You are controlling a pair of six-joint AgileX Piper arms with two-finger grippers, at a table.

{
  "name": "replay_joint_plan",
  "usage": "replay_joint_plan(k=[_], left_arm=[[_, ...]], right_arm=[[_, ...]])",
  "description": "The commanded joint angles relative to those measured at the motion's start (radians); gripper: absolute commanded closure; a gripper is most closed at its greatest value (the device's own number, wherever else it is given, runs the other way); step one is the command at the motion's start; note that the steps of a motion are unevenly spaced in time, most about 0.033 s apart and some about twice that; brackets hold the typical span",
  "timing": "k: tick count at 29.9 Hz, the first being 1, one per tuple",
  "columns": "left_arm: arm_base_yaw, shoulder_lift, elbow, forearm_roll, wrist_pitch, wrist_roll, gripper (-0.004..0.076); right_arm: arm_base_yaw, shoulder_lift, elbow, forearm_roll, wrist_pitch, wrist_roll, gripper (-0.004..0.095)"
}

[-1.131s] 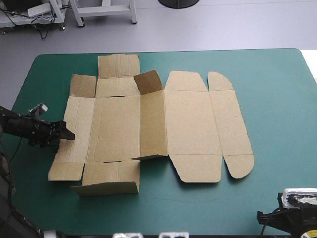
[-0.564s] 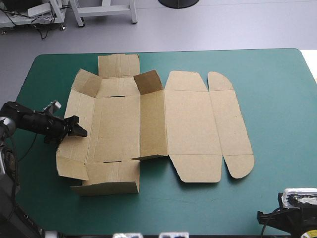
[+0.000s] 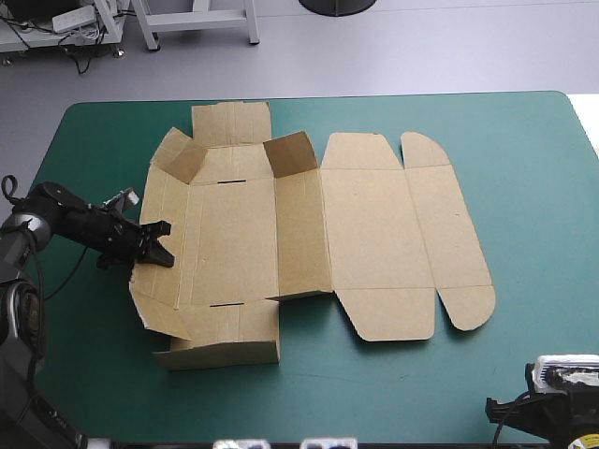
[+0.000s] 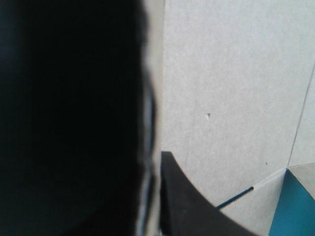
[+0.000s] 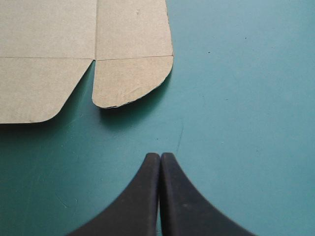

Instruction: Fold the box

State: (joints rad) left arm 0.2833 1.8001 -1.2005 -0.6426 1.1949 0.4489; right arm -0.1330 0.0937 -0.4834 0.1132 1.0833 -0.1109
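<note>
High view, A asking: what's the left gripper [image 3: 157, 245] doing?

B: It's clamping the box [image 3: 374, 234]. The left wall panel [image 3: 167, 201] is sitting between the fingers, lifted off the teal-green cover [image 3: 524, 168] and tilting up. From where I'm standing, the rest of the brown board is lying spread out ahead of those fingers, reaching well toward the table's right side.

A: Is the left wrist view agreeing?

B: Yes. One black finger [image 4: 187, 206] is showing clearly and the other is filling half the frame as a dark blur. A thin pale board edge is running between them, so they're all but closed on the sheet. Past the tips I'm seeing plain board, one crease, and a sliver of cover off to the side.

A: Any flaps standing?

B: Two. The corner flap [image 3: 178, 157] at the far end of the gripped wall is tilting up. A square flap [image 3: 288, 154] further ahead of the left fingers is standing near the box's far edge. The near panel [image 3: 225, 332], beside the fingers on the robot's side, is showing a bent outer strip. I can't tell how steeply it's bending.

A: And the right gripper [image 5: 160, 155]?

B: Its fingers are pressing together into one point over bare cover. A rounded flap [image 5: 130, 81] of the box is lying flat ahead of the tips, apart from them. The tips aren't touching the cover.
</note>
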Motion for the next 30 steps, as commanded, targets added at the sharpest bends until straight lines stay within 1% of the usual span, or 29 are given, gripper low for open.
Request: replay_joint_plan(k=[1, 4, 11, 16, 21, 23, 27, 30], left_arm=[[-0.007, -0.062, -0.05, -0.003, 0.109, -0.012, 0.0731], [-0.044, -0.09, -0.103, 0.066, 0.109, -0.007, 0.0733], [-0.223, -0.171, -0.242, 0.275, 0.109, 0.001, 0.0733], [-0.378, -0.213, -0.259, 0.387, 0.104, 0.141, 0.0733], [-0.524, -0.219, -0.295, 0.588, 0.091, 0.152, 0.0733], [-0.568, -0.217, -0.326, 0.643, 0.051, 0.157, 0.0733], [-0.657, -0.216, -0.401, 0.762, -0.099, 0.162, 0.0733], [-0.709, -0.21, -0.448, 0.835, -0.204, 0.203, 0.0733]], right_arm=[[-0.001, 0.014, -0.022, 0.002, -0.063, -0.005, 0.0928], [-0.001, 0.014, -0.022, 0.002, -0.063, -0.005, 0.0927], [-0.001, 0.014, -0.022, 0.002, -0.063, -0.004, 0.0928], [-0.001, 0.014, -0.022, 0.01, -0.063, -0.004, 0.0928], [-0.001, 0.014, -0.022, 0.012, -0.063, -0.004, 0.0927], [-0.001, 0.014, -0.022, 0.012, -0.063, -0.004, 0.0928], [-0.001, 0.014, -0.022, 0.012, -0.063, -0.004, 0.0928], [-0.001, 0.014, -0.022, 0.012, -0.063, -0.004, 0.0926]])
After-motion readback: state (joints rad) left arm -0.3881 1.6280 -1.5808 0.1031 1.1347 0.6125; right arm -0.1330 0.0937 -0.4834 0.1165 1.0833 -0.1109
